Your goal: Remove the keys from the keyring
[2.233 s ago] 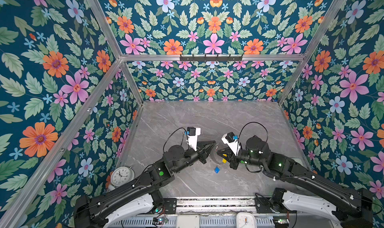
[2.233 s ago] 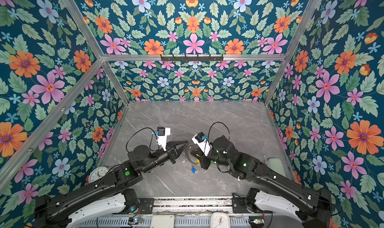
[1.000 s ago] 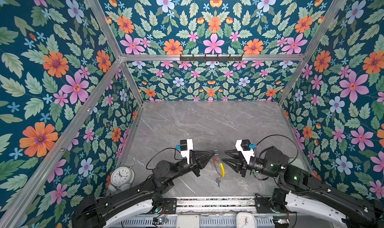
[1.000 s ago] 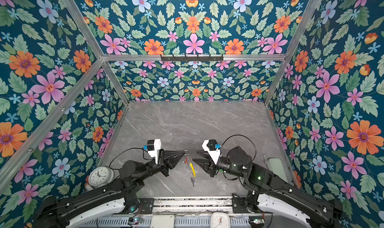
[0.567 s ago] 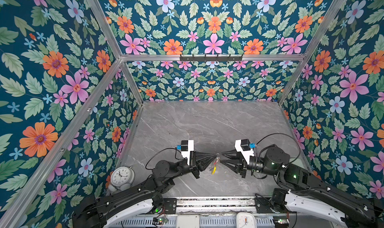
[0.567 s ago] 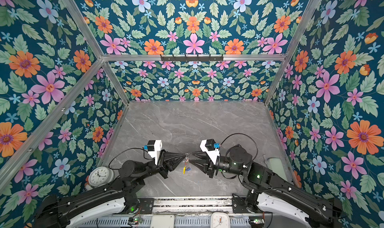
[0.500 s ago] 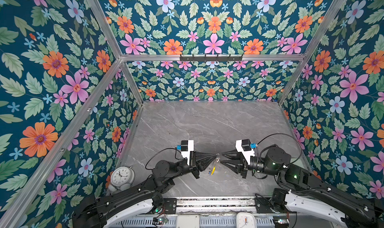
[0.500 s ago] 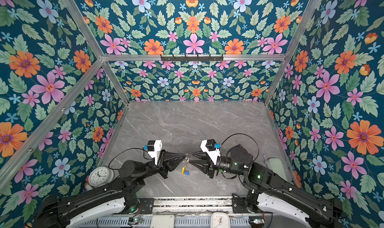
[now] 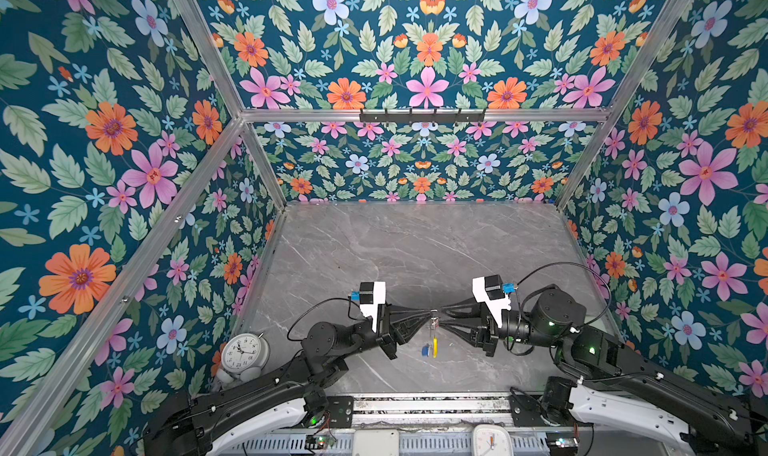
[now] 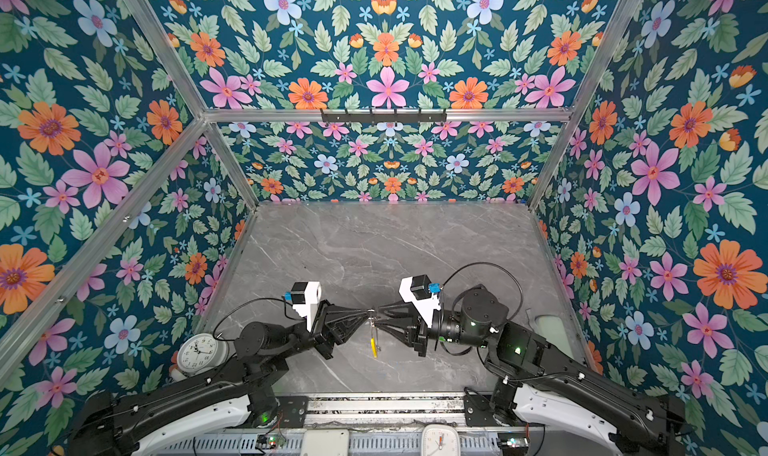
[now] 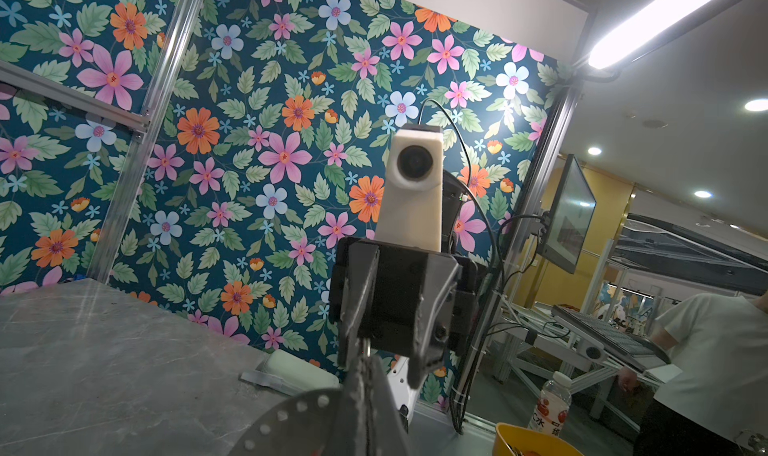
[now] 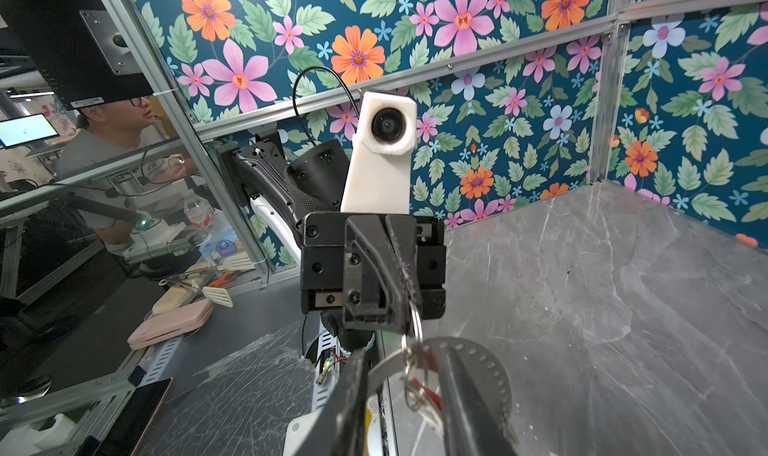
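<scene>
One keyring (image 9: 434, 345) dangling, pinched by left tool (image 9: 429, 313), right tool (image 9: 443, 315) parted

Left gripper (image 10: 365, 312) and right gripper (image 10: 381, 313) tip to tip, yellow-sleeved keyring (image 10: 374, 346) apparently between them.

Bright, even light — a ceiling strip lamp (image 11: 665, 17) glares, wrist views bend at edges.

The left gripper (image 9: 430, 313) and right gripper (image 9: 443, 313) block each other nose to nose, keyring (image 9: 434, 342) dangling between. Beyond both tips the table (image 9: 415, 246) lies open; an alarm clock (image 9: 245, 352) sits near the left elbow
</scene>
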Robot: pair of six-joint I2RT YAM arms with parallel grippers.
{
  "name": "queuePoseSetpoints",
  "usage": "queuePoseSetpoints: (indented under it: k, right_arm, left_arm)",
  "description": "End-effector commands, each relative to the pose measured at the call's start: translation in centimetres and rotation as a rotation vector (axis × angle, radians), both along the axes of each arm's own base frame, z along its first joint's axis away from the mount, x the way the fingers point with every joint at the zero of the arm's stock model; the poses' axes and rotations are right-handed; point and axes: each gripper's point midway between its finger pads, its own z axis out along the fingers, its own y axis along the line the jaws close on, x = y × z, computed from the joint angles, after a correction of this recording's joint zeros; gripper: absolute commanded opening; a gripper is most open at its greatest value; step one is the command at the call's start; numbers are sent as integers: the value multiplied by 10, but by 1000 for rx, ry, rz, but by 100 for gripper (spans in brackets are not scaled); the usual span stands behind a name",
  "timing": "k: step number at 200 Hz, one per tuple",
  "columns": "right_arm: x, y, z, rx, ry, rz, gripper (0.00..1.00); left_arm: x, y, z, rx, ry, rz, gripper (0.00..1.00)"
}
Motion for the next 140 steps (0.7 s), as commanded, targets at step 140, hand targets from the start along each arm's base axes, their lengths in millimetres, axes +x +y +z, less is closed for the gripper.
queuePoseSetpoints:
  k: [140]
  right_arm:
    - [0, 7, 9, 50, 86, 106, 0]
  left_arm:
    - [-2, 5, 9, -43, -14, -5, 0]
